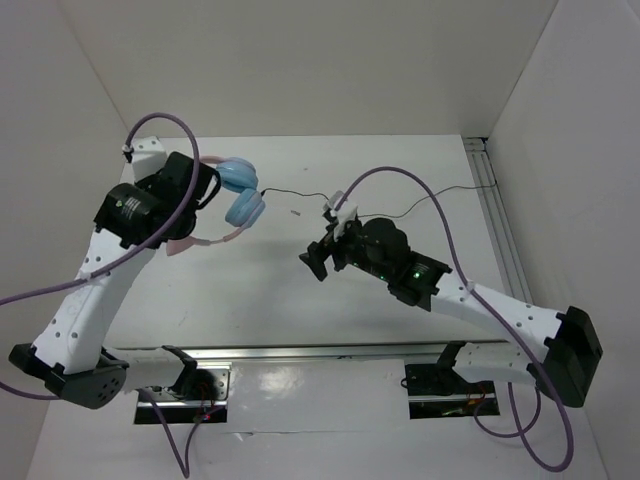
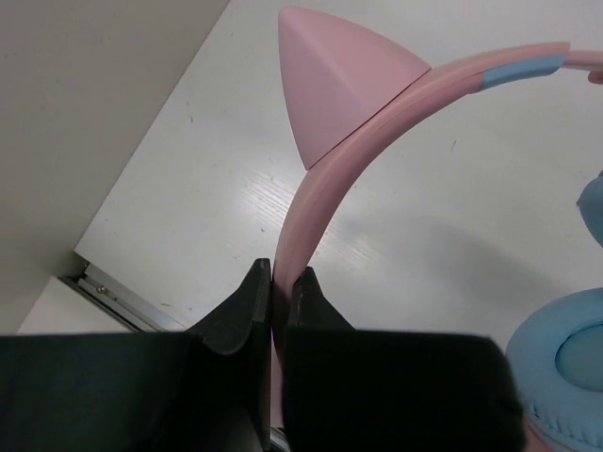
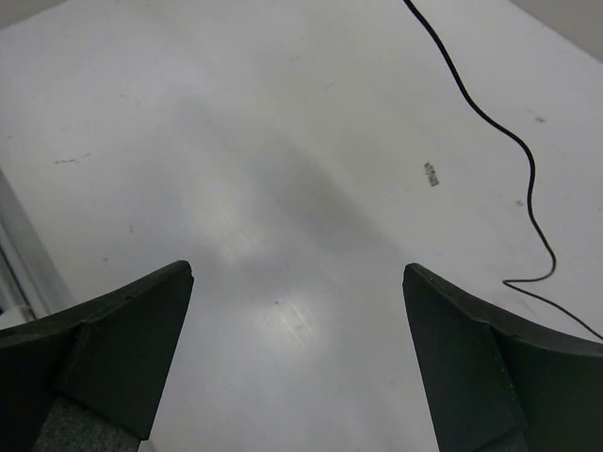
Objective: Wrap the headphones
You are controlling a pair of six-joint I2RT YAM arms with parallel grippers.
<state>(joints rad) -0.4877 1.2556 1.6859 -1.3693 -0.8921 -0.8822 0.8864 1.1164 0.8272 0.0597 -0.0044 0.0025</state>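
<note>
The left gripper has its jaws shut tight on the pink headband of the headphones, pinching the band edge-on just below one cat ear. The wrist view cuts off the band's far end and shows only parts of the two light-blue ear cups, at the right edge and lower right. From overhead the fingers are hidden under the wrist. The headphones are at the far left of the table, and they hang clear of it. The right gripper has its jaws spread wide over mid-table, holding nothing. The thin black cord runs rightward from a cup and passes behind the right wrist. Its far end is too fine to trace.
</note>
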